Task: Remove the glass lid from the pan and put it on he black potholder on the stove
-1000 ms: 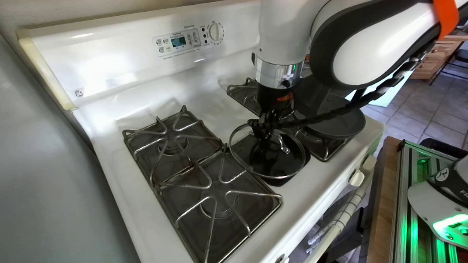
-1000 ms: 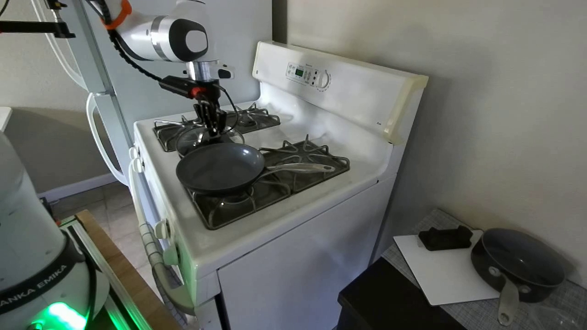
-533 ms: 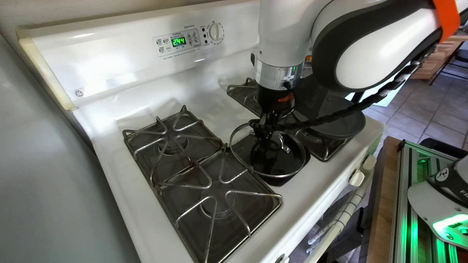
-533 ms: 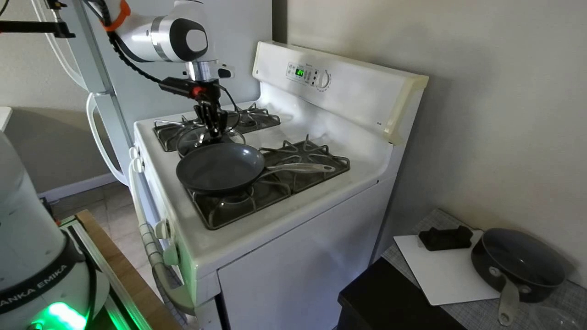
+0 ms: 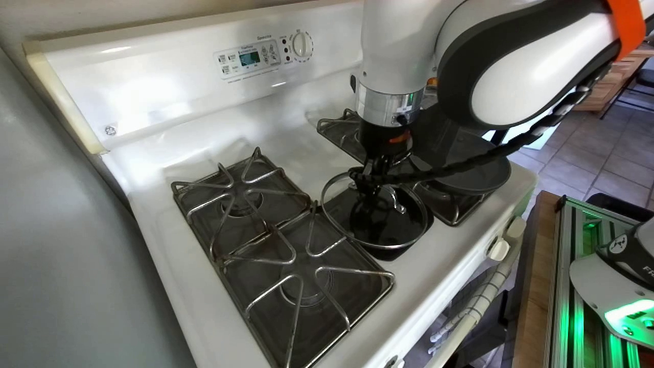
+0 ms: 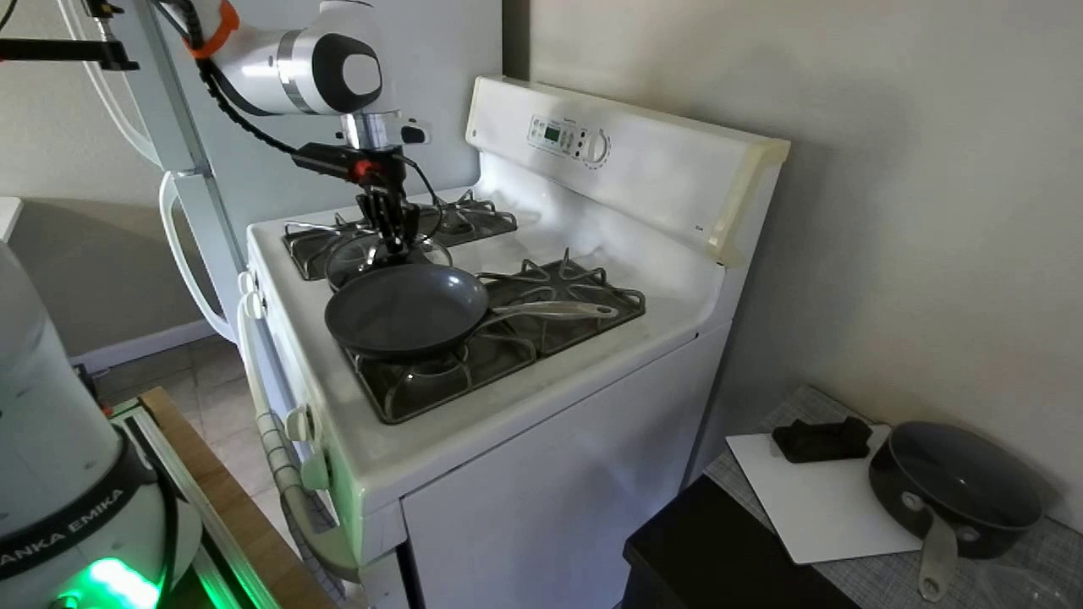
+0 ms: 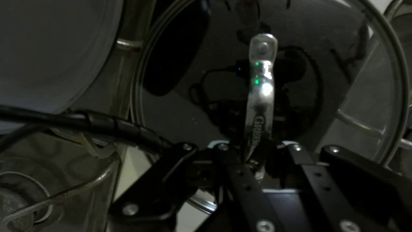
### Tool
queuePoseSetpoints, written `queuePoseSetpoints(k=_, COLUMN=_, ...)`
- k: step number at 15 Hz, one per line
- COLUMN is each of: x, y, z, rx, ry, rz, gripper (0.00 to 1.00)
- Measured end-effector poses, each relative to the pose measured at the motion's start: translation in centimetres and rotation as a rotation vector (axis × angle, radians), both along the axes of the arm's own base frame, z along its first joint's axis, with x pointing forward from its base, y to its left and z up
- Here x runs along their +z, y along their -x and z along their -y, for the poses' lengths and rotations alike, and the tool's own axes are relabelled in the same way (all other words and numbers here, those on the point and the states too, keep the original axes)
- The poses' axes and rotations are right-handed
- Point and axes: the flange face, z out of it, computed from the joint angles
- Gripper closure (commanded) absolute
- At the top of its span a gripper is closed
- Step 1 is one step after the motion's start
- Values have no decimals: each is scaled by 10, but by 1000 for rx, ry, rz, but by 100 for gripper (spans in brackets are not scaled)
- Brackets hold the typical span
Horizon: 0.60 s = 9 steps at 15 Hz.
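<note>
The glass lid (image 5: 388,231) has a metal rim and an arched silver handle (image 7: 261,93). It lies over the black potholder (image 5: 391,254), between the stove's two grate sets. Whether it touches the pad is hard to tell. My gripper (image 5: 369,197) points straight down at the lid's handle, with the fingers on both sides of it in the wrist view (image 7: 257,154); they look shut on the handle, though the tips are dark. The dark frying pan (image 6: 406,309) stands uncovered beside the lid on the white stove (image 5: 286,148); it also shows in the wrist view (image 7: 51,51).
Black burner grates (image 5: 306,286) lie on the pan's far side from the lid and around it. The control panel (image 6: 618,152) rises at the stove's back. A cable (image 5: 460,161) hangs by my wrist. A dark pot (image 6: 956,491) and a white board (image 6: 821,507) are on the counter.
My gripper and the lid have hardly moved. The stove display lit green at half a second ago and is dim now.
</note>
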Motion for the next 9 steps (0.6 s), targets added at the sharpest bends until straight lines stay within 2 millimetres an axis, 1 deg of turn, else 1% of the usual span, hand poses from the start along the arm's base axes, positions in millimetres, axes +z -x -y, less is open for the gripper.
queuePoseSetpoints(k=9, x=12, y=5, z=0, rx=18, ry=28, rz=-15, gripper=100)
